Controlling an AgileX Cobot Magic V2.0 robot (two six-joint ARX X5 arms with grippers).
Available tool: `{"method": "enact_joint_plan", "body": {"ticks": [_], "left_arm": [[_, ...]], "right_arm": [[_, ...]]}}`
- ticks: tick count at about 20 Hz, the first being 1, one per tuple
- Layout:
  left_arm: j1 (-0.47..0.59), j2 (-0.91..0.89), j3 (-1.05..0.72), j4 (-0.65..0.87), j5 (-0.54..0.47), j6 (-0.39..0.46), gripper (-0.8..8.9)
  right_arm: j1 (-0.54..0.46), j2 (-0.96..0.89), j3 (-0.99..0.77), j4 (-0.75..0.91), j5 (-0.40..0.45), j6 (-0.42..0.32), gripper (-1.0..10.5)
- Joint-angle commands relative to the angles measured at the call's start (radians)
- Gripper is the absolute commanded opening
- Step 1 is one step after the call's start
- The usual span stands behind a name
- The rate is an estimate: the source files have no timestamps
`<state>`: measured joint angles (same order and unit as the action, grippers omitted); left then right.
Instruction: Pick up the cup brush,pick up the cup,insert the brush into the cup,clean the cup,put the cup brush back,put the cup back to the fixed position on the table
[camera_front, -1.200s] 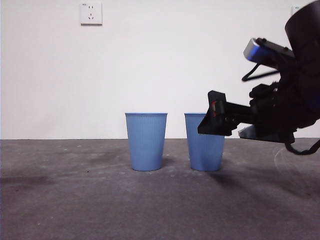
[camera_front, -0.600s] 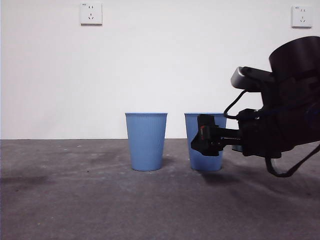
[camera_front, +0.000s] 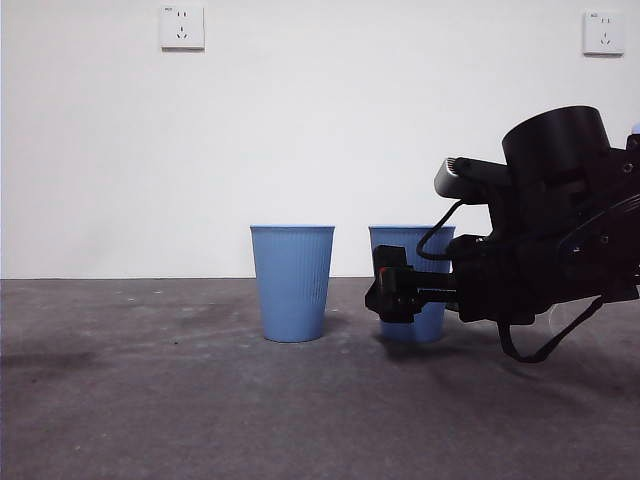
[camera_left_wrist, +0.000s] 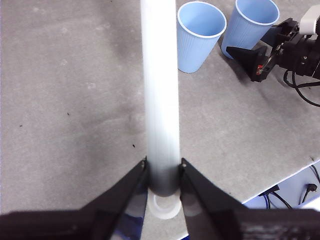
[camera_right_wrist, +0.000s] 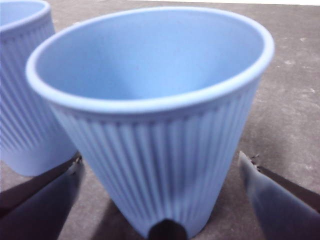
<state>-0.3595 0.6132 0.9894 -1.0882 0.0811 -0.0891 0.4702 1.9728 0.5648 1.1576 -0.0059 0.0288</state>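
Claws dividing the work: left claw (camera_left_wrist: 163, 172) clenching the brush (camera_left_wrist: 160, 90) for later insertion, right claw (camera_right_wrist: 160, 195) spread, straddling the cup (camera_right_wrist: 155, 115) beside its twin (camera_right_wrist: 22, 85), readying to grip.

Right gripper (camera_front: 392, 296) overlaps the cup (camera_front: 425, 285).

The cup (camera_front: 410, 283) is blue, tapered and finely ribbed, with a smooth rim band. It stands upright and empty on the table (camera_front: 200, 400), on the right, just beside an identical second cup (camera_front: 292, 283) on its left; the two do not touch. The dark grey table is rough and scuffed, with pale smudges. The brush (camera_left_wrist: 160, 95) shows only its long, slim, pale grey handle and white looped tip, held above the table, well apart from the cups.
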Motion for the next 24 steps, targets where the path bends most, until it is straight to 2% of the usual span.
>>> {"method": "enact_joint_plan", "body": {"ticks": [1, 3, 5, 7, 11, 14, 17, 19, 24], "left_arm": [[-0.001, -0.003, -0.004, 0.009, -0.003, 0.012, -0.09], [-0.001, -0.003, -0.004, 0.007, -0.003, 0.012, -0.09], [-0.001, -0.003, -0.004, 0.005, -0.003, 0.012, -0.09], [-0.002, -0.003, -0.004, 0.005, -0.003, 0.012, -0.09], [-0.001, -0.003, -0.004, 0.004, -0.003, 0.031, -0.09], [-0.001, -0.002, -0.004, -0.012, -0.004, 0.069, -0.09], [-0.001, 0.005, -0.004, -0.041, -0.017, 0.099, -0.09], [-0.001, 0.005, -0.004, -0.041, -0.056, 0.130, -0.09], [-0.002, 0.032, -0.004, -0.048, -0.045, 0.247, -0.09]], "right_arm": [[0.001, 0.007, 0.004, 0.010, 0.005, -0.006, 3.7], [0.001, 0.007, 0.005, 0.010, 0.017, -0.006, 3.7], [0.001, 0.007, 0.005, 0.009, 0.022, -0.006, 2.6], [0.001, 0.007, 0.005, 0.008, 0.022, -0.006, 2.4], [0.001, 0.006, 0.005, -0.014, -0.003, -0.008, -0.1], [0.002, -0.007, 0.005, -0.055, -0.021, 0.006, -0.2], [0.002, -0.083, 0.005, -0.164, -0.047, 0.012, -0.2], [0.002, -0.173, 0.005, -0.273, -0.047, -0.013, -0.2], [0.002, -0.480, 0.005, -0.742, -0.050, -0.067, -0.2]]}}
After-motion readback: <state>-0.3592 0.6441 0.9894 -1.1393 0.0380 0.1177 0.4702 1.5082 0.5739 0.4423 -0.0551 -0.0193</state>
